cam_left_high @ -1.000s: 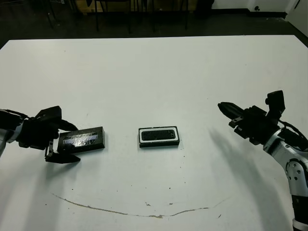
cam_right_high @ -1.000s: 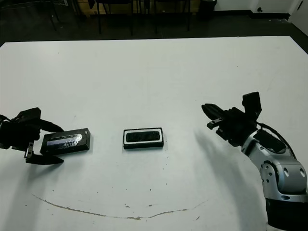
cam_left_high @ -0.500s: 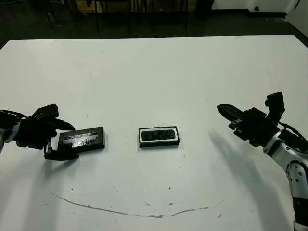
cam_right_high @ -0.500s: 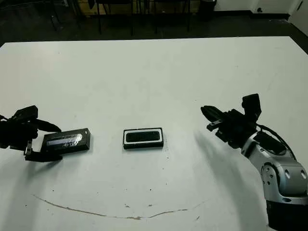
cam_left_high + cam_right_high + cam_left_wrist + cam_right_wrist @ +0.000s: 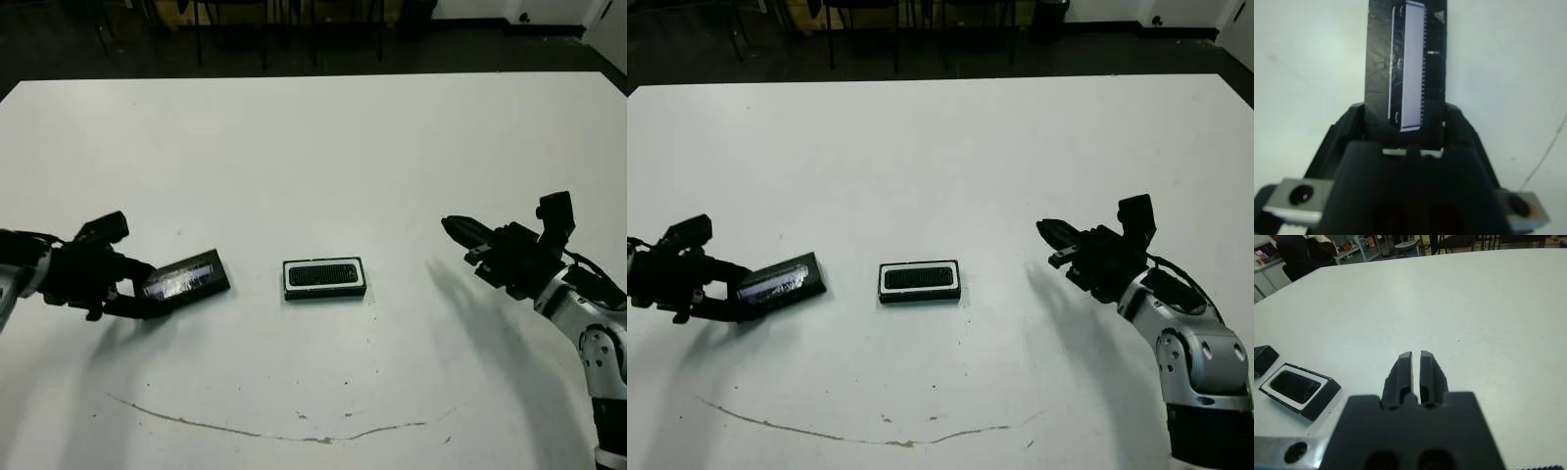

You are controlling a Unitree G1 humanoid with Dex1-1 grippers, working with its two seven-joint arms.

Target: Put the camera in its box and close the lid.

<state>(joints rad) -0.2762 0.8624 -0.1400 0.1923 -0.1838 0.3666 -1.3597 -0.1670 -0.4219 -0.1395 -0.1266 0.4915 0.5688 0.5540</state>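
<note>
A long scuff [image 5: 274, 431] marks the near part of the table [image 5: 323, 147]. Beyond it, the left gripper [image 5: 137, 294] has its fingers clamped on the near end of the lid [image 5: 186, 279], whose far end is angled up and towards the box [image 5: 324, 279]; the wrist view shows the label [image 5: 1413, 63] running away from the fingers. The box lies flat just beside the lid, with the camera [image 5: 324, 274] already seated inside its white rim. The right gripper [image 5: 460, 232] hangs well apart on the other side, fingers pressed together and empty. To close the box well, the lid probably needs carrying over level, its long edges squared to the rim, then lowered straight so the box is not nudged sideways. From these views it is hard to say whether the lid's far end touches the table, how deep the grip goes, or whether the camera sits fully down.
</note>
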